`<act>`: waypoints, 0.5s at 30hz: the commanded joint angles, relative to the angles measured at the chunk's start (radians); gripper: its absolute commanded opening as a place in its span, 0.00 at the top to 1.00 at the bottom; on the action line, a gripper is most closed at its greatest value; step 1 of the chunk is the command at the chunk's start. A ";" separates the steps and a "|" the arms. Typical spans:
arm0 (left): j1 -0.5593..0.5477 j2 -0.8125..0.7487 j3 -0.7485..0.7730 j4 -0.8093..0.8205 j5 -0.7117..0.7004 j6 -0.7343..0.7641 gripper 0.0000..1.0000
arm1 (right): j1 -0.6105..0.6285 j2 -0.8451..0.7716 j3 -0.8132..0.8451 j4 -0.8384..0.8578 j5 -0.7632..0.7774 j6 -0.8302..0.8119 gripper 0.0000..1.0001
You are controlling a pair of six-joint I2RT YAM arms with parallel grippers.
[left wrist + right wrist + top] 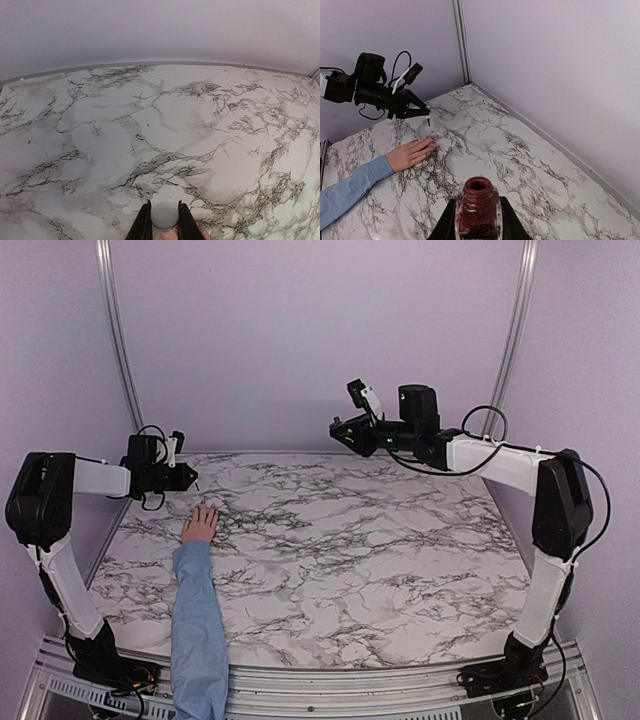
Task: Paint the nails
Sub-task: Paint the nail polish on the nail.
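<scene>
A light-skinned hand in a light blue sleeve lies flat on the marble table at the left. The nails show in the right wrist view as tiny dark tips. My left gripper hovers just beyond the fingertips, shut on a white brush cap. Its thin brush points down above the fingers. My right gripper is raised at the back centre. It is shut on an open bottle of dark red polish, held upright.
The marble table is bounded by lilac walls at the back and both sides, with metal corner posts. The sleeved forearm runs from the near edge up the left side.
</scene>
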 commanded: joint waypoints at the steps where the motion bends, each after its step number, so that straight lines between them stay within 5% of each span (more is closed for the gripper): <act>1: 0.000 0.026 0.035 -0.082 -0.016 0.004 1.00 | -0.004 0.011 0.047 0.019 -0.016 0.012 1.00; 15: -0.025 0.053 0.083 -0.187 -0.043 -0.010 1.00 | -0.005 0.011 0.043 0.023 -0.020 0.017 1.00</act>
